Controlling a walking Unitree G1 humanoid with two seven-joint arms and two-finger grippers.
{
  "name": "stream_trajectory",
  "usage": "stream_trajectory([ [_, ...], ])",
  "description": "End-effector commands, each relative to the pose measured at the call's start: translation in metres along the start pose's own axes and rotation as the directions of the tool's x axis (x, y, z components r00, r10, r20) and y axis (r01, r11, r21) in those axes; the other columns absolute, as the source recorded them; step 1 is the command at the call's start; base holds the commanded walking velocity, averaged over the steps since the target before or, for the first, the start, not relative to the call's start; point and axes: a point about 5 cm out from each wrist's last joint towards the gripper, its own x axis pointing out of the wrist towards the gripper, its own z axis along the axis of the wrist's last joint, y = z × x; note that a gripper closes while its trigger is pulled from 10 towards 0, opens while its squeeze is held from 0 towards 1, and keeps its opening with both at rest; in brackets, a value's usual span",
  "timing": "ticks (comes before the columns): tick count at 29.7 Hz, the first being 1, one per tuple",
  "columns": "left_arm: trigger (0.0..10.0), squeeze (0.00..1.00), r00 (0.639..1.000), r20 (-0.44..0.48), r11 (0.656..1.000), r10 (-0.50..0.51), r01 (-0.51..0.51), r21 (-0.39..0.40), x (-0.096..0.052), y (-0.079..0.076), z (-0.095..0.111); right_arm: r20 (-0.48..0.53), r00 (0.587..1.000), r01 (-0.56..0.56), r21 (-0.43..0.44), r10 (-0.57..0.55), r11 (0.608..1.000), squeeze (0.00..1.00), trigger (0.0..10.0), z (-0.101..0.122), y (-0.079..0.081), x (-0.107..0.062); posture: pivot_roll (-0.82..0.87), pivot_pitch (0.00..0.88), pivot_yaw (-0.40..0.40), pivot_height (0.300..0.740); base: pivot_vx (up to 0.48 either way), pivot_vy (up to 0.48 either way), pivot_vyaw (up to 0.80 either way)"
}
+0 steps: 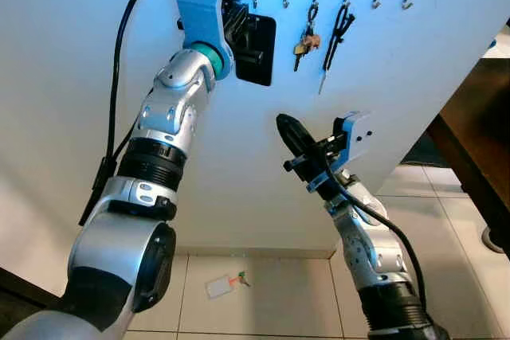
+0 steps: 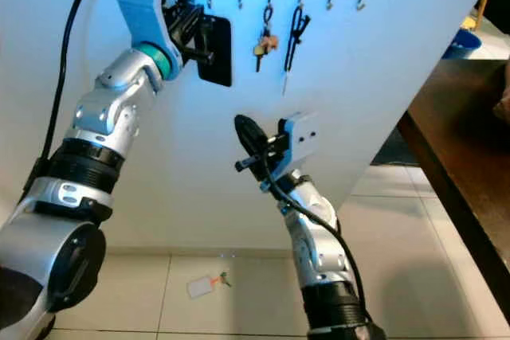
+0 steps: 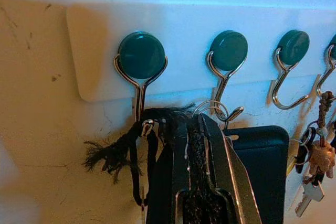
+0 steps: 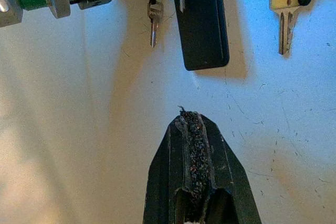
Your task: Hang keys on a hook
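Left gripper (image 3: 202,129): raised at hook rail (image 3: 173,30), fingers pressed together on key ring (image 3: 210,109).
Keys (image 4: 153,22): hung below, black fob (image 4: 202,19) beside.
Right gripper (image 4: 194,129): lower right, fingers together, nothing held.
Writing: none readable.
Floor: white tag (image 1: 219,285).

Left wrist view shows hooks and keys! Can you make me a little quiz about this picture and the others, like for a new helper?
1. True or false: the white card tag with a small key hangs on one of the teal-capped metal hooks.
2. What does the left end effector pinch? A) a metal key ring B) a brown charm C) a sponge
3. Short answer: which is raised to the hooks, the left end effector or the right end effector?

Key: 1 false, it lies on the floor tiles. 2 A. 3 the left.
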Motion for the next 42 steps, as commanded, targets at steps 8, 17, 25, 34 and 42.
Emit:
stream_trajectory([
  [8,10.0,1.0,0.992,0.031,0.989,-0.126,0.123,0.088,-0.011,-0.01,-0.009,-0.007,1.0,0.003,0.004,-0.003,1.0,0.0,10.0,-0.002,0.0,-0.001,0.07,0.164,0.1,0.74,0.0,0.0,0.0],
  [17,10.0,0.0,0.948,0.225,0.969,-0.224,0.192,0.156,-0.054,-0.03,-0.005,0.0,1.0,0.001,0.006,-0.001,1.0,0.0,10.0,-0.002,0.0,-0.001,0.1,0.159,0.107,0.74,0.0,0.0,0.0],
  [25,10.0,0.0,0.962,0.127,0.961,-0.241,0.218,0.171,-0.069,-0.032,-0.021,0.004,1.0,-0.001,0.008,0.001,1.0,0.0,10.0,-0.003,0.002,0.0,0.11,0.162,0.119,0.74,0.0,0.0,0.0],
  [34,10.0,0.0,0.981,-0.047,0.961,-0.188,0.194,0.195,-0.106,-0.013,-0.049,0.022,0.996,0.089,-0.032,-0.088,0.996,0.0,10.0,0.003,-0.009,-0.008,0.09,0.153,0.108,0.74,0.0,0.0,0.0],
  [42,10.0,0.0,0.971,-0.24,0.979,0.001,0.048,0.199,-0.137,0.005,-0.077,0.009,0.961,0.275,-0.141,-0.276,0.951,0.0,10.0,0.005,-0.033,-0.031,0.07,0.146,0.101,0.74,0.0,0.0,0.0],
])
